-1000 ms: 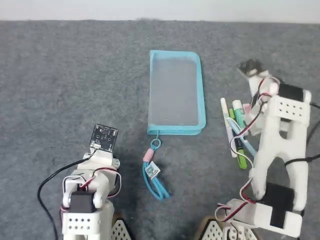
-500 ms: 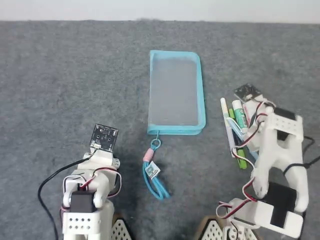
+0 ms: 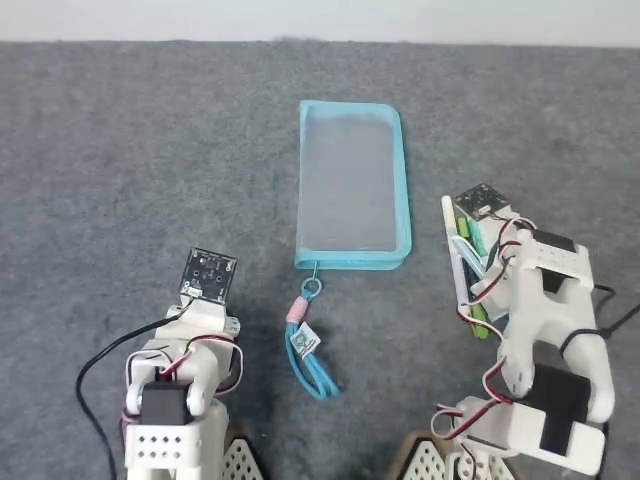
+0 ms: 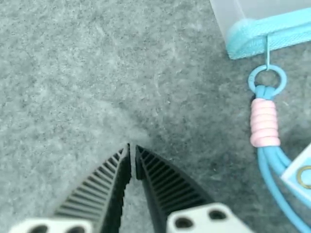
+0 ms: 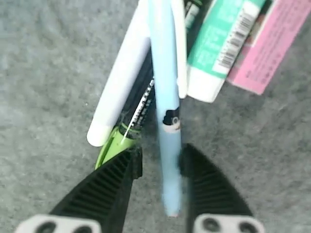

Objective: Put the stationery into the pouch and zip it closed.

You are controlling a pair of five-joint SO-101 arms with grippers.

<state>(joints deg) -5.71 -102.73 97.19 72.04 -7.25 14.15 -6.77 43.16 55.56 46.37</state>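
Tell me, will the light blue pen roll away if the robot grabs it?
It is probably stiff: the light blue pen looks straight and hard. Being round and smooth, it might roll or slip, though the white pen beside it may block it. The ribbed fingers of the right gripper should help grip.

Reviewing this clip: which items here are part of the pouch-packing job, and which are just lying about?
Part of the job:
pouch
zip cord
light blue pen, straddled by the right claw
white pen
green marker
green-and-white tube
pink eraser

Just there:
grey carpet
left claw, shut above the carpet near the cord
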